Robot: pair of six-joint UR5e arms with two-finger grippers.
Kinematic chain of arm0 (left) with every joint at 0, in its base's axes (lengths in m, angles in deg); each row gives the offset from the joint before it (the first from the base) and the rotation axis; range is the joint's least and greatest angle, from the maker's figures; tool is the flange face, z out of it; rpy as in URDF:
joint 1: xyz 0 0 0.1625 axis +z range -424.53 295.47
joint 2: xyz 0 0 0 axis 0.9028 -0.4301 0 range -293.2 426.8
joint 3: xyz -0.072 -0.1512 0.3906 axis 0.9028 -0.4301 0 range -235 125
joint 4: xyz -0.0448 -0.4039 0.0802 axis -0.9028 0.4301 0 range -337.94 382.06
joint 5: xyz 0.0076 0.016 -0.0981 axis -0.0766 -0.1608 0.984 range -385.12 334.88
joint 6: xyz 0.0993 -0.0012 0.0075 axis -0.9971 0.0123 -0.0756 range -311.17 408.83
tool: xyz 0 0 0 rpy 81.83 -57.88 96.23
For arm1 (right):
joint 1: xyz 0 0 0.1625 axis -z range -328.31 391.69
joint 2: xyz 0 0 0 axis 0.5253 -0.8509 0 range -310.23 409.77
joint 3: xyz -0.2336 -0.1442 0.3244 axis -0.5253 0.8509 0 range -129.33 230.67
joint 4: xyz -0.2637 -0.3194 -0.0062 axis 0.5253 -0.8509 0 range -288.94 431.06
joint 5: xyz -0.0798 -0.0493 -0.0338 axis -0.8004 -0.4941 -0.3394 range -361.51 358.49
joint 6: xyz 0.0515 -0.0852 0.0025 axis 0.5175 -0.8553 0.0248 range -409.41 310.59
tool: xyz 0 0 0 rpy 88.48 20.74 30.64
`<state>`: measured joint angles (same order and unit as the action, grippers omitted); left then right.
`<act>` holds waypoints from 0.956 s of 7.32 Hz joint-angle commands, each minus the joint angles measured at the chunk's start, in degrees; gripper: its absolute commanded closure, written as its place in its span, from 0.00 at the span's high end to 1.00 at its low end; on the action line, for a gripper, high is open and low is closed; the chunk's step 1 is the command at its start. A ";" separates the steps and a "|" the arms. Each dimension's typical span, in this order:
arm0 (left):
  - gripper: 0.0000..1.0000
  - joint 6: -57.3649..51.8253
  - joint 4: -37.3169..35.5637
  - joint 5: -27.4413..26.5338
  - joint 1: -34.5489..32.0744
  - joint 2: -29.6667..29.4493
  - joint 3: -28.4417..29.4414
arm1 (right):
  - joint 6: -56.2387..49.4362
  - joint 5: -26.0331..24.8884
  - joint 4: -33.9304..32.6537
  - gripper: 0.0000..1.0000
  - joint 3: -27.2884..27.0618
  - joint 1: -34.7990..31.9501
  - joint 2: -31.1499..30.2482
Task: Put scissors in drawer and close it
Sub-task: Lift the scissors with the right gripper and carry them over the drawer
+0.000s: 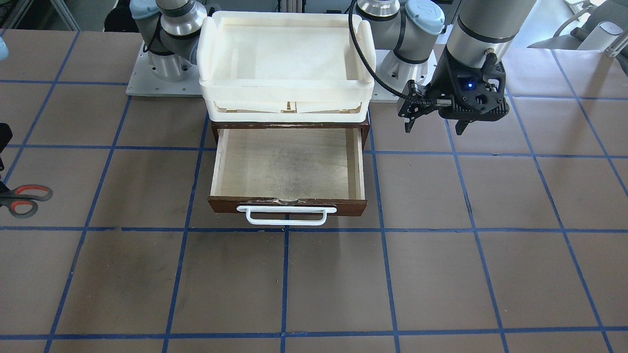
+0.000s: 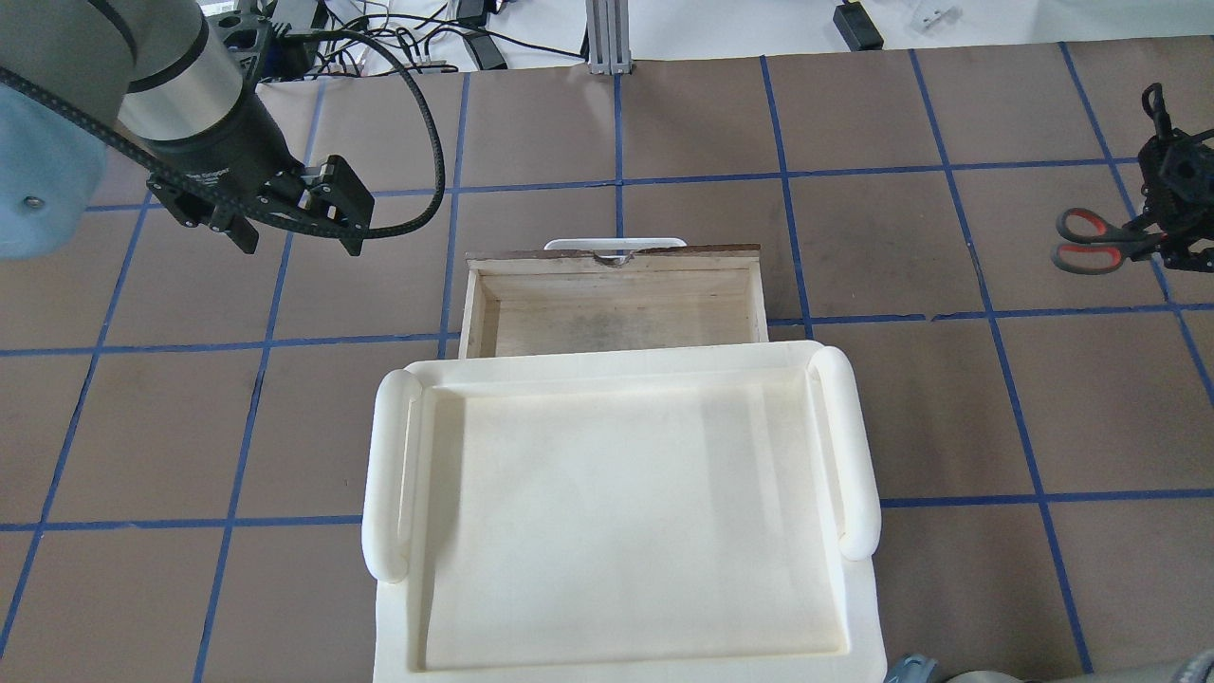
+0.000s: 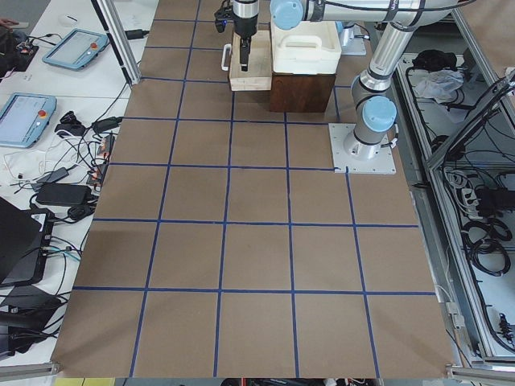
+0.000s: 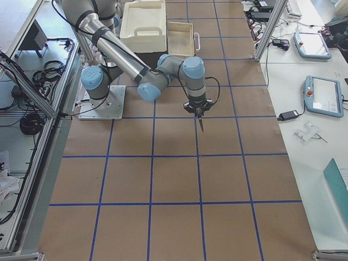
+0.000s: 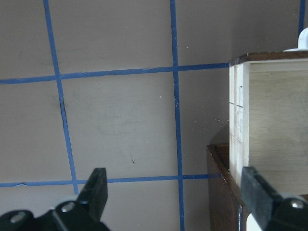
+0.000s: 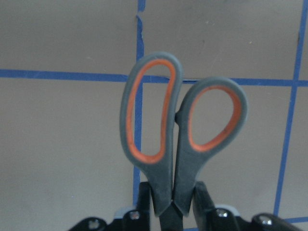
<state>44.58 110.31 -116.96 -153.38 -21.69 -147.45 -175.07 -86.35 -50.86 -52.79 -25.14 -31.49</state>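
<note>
The scissors (image 2: 1091,242), grey handles with orange-red inner loops, are held in my right gripper (image 2: 1171,237) at the table's far right. The handles point toward the drawer. In the right wrist view the fingers (image 6: 203,197) are shut on the scissors (image 6: 183,139) just below the handles. They also show at the front view's left edge (image 1: 24,198). The dark brown drawer (image 1: 289,166) is pulled open and empty, its white handle (image 1: 287,215) at the front. My left gripper (image 1: 434,125) is open and empty, beside the drawer's left side.
A cream-white plastic tray (image 2: 389,474) sits on top of the brown cabinet (image 5: 224,192) that holds the drawer. The table is brown with a blue tape grid (image 1: 284,282). Both arm bases (image 1: 167,68) stand behind the tray.
</note>
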 commanded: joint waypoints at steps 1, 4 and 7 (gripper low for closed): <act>1.00 0.03 -0.01 0.17 0.00 -0.02 0.00 | 2.96 -0.59 9.55 0.00 6.67 -7.03 -2.23; 1.00 0.03 -0.10 0.09 0.09 -0.02 0.00 | 13.95 -4.34 13.46 0.00 7.31 -19.32 -5.58; 1.00 -0.06 -0.10 0.00 0.09 -0.11 0.00 | 30.51 -5.34 12.68 0.00 8.01 -35.76 -5.68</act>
<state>44.56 110.24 -116.95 -153.33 -21.68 -147.43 -151.62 -91.66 -37.76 -45.27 -54.79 -37.41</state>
